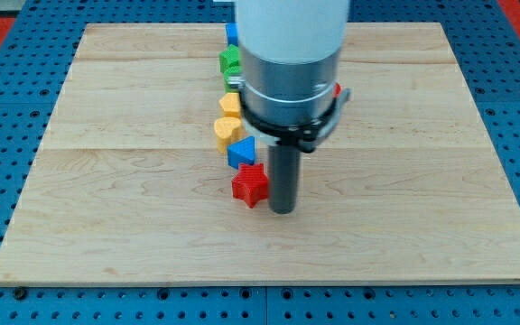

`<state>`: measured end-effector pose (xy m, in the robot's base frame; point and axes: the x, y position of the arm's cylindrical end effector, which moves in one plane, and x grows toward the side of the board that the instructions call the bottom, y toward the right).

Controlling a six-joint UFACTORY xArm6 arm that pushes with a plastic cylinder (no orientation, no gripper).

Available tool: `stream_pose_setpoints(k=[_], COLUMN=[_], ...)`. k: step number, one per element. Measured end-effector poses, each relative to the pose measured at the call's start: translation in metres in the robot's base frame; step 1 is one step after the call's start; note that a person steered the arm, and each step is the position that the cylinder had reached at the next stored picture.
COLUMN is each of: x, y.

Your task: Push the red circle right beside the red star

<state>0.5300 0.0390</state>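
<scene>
The red star (pixel 250 185) lies near the middle of the wooden board (pixel 404 181). My tip (pixel 282 211) rests on the board just to the star's right, almost touching it. A small sliver of red (pixel 337 90) shows at the right edge of the arm body; it may be the red circle, but the arm hides most of it. A blue triangle (pixel 241 152) sits just above the star on its left side.
A column of blocks runs up from the star: a yellow heart (pixel 227 130), a yellow block (pixel 230 104), a green block (pixel 231 61) and a blue block (pixel 231 34) at the top. The arm's wide body (pixel 292 63) hides the board behind it.
</scene>
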Motion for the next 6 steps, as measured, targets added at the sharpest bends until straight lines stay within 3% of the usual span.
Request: stream_pose_setpoints(k=[1, 2, 4, 5, 6], x=[-0.043, -0.113, -0.239, -0.219, -0.154], y=[0.071, 0.138, 0.111, 0.073, 0.079])
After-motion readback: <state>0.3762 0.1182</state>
